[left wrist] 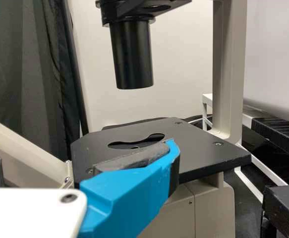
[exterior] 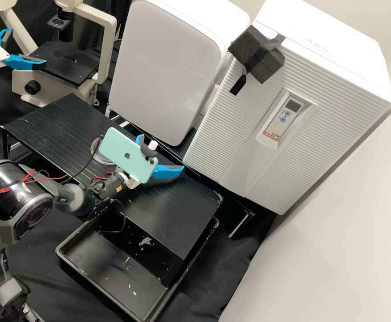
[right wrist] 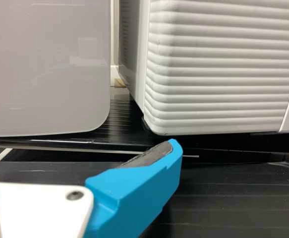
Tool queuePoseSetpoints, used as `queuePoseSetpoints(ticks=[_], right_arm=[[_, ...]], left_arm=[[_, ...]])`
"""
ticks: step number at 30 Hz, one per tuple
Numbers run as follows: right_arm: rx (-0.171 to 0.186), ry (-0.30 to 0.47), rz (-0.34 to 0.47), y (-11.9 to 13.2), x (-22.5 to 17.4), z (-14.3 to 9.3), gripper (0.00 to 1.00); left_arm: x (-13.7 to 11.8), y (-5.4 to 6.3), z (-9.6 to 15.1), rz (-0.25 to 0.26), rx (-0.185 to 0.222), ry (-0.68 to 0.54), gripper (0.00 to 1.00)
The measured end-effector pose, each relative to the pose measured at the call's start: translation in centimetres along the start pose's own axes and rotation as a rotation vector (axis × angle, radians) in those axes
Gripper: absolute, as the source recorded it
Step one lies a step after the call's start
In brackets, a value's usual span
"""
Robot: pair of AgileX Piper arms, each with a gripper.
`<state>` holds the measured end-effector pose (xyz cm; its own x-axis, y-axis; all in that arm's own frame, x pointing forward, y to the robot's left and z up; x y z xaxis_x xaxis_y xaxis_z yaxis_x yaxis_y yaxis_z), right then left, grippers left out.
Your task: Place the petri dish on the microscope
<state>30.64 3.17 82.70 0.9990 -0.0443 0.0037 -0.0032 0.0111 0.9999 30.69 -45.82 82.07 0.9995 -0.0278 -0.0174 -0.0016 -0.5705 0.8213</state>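
- Evidently, pickup was due: the clear round petri dish (exterior: 96, 155) was borne by the low black rack (exterior: 182, 214).
- The blue-fingered left hand (exterior: 29, 45) and right hand (exterior: 161, 151) were spread wide, empty.
- Next, gripping was needed, then transfer to the black stage (left wrist: 199, 151) of the beige microscope (left wrist: 228, 74).

A fruit-shaped logo (exterior: 127, 155) stands on the mint phone (exterior: 115, 142), orange lettering (exterior: 271, 135) on the control panel (exterior: 275, 124).

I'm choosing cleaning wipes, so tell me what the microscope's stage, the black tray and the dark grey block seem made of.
Microscope's stage: probably metal with a matte black coating; a flat, crisp-edged plate with inset screws.
Black tray: plastic or coated metal, faintly glossy; soft sheen, rounded rim.
Dark grey block: likely matte foam; coarse, speckled surface.
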Motion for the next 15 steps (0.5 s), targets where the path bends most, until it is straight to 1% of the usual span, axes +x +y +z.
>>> queuePoseSetpoints(ticks=[9, 12, 15], right_arm=[[0.0, 0.0, 0.0, 0.0, 0.0, 0.0, 1.0], [0.0, 0.0, 0.0, 0.0, 0.0, 0.0, 1.0], [0.0, 0.0, 0.0, 0.0, 0.0, 0.0, 1.0]], left_arm=[[0.0, 0.0, 0.01, 0.0, 0.001, -0.002, 1.0], [0.0, -0.03, 0.18, -0.002, 0.007, -0.013, 1.0], [-0.27, -0.05, 0.63, -0.008, -0.018, -0.041, 1.0]])
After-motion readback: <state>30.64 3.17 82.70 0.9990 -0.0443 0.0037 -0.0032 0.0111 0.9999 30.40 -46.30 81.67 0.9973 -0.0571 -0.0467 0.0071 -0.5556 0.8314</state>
